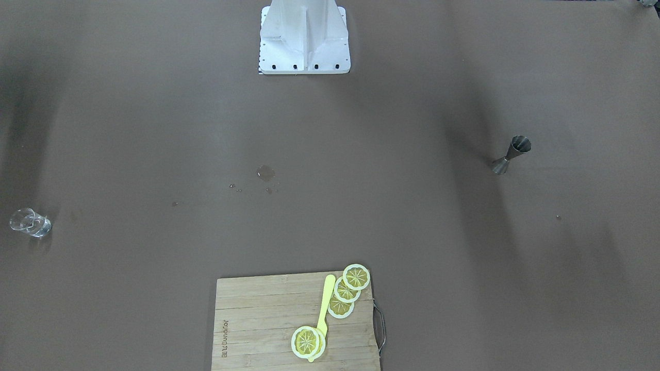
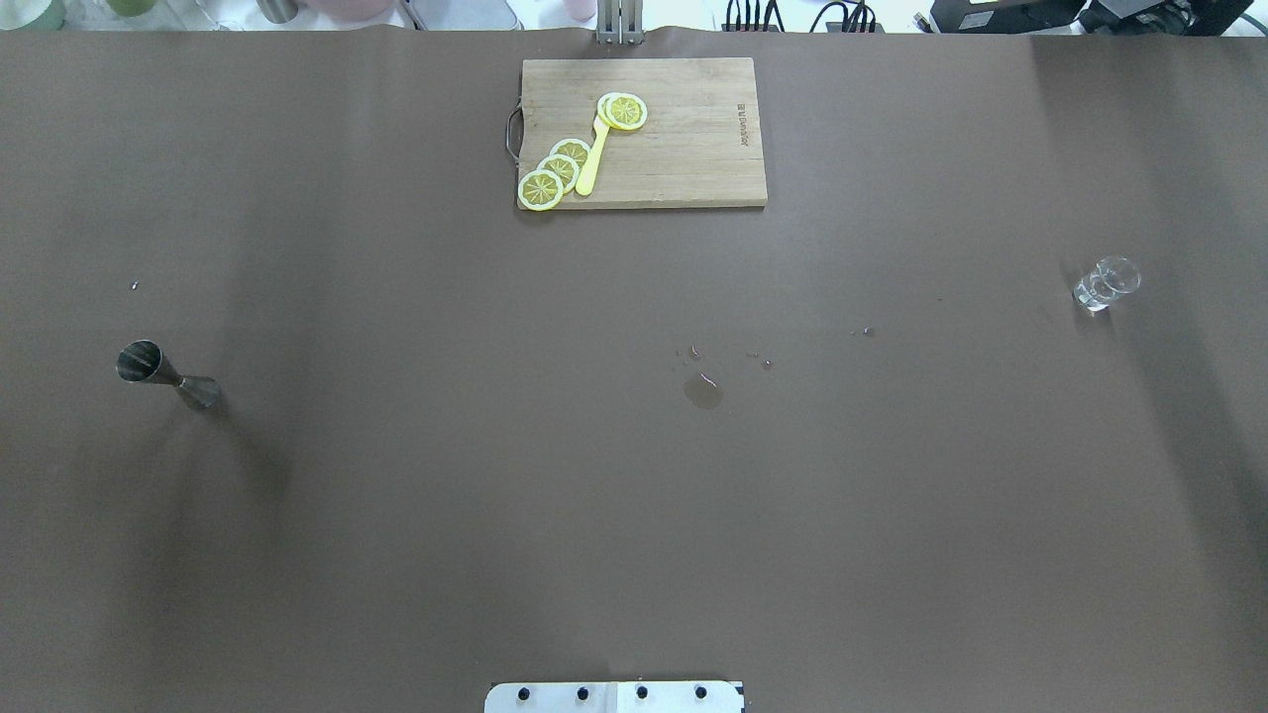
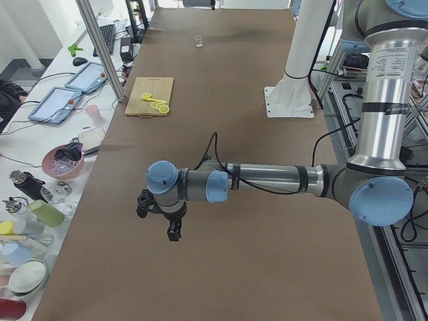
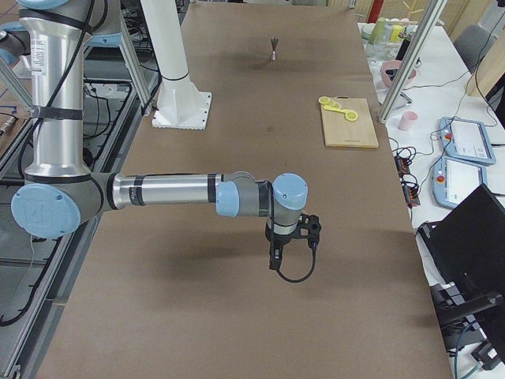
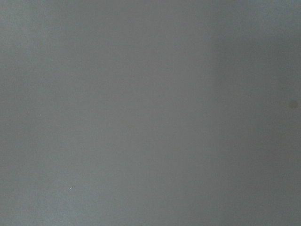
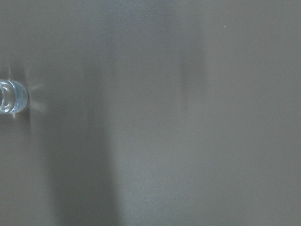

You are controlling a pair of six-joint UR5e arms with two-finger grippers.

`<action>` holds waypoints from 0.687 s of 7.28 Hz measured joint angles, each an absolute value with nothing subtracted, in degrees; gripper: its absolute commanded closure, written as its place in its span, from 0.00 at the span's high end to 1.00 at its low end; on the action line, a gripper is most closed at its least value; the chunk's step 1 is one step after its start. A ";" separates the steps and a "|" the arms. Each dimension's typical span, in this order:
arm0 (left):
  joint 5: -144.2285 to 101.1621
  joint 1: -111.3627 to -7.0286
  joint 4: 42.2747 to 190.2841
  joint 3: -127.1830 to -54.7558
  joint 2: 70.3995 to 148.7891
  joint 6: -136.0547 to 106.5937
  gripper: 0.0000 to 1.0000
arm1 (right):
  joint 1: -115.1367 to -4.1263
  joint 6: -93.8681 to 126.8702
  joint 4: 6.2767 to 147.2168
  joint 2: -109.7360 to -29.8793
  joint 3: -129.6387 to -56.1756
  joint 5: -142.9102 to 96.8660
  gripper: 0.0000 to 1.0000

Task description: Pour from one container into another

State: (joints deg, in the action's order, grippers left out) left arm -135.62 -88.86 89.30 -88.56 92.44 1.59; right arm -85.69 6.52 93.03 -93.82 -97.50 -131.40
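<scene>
The dark grey metal jigger (image 2: pixel 166 374) stands upright on the brown table at the robot's left, also seen in the front view (image 1: pixel 510 154) and far off in the right view (image 4: pixel 274 49). The small clear glass cup (image 2: pixel 1107 283) stands at the robot's right side (image 1: pixel 30 222), far off in the left view (image 3: pixel 198 41) and at the left edge of the right wrist view (image 6: pixel 10 96). My left gripper (image 3: pixel 172 231) and right gripper (image 4: pixel 275 259) hang above the table ends, well away from both; I cannot tell whether either is open or shut.
A wooden cutting board (image 2: pixel 693 149) with lemon slices (image 2: pixel 555 170) and a yellow knife (image 2: pixel 592 163) lies at the far middle edge. A small puddle (image 2: pixel 702 392) and drops mark the table centre. The white robot base (image 1: pixel 304 41) stands at the near edge.
</scene>
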 measured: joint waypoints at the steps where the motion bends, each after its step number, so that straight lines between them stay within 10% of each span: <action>1: -135.63 -88.86 89.34 -88.57 92.44 1.58 0.98 | -85.69 6.53 93.02 -93.80 -97.50 -131.40 1.00; 5: -135.62 -88.86 89.40 -88.64 92.46 1.58 0.98 | -85.69 6.52 93.05 -93.03 -97.46 -132.51 1.00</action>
State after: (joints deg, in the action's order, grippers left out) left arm -135.62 -88.86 89.40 -88.64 92.46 1.58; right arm -85.69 6.52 93.05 -93.03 -97.46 -132.51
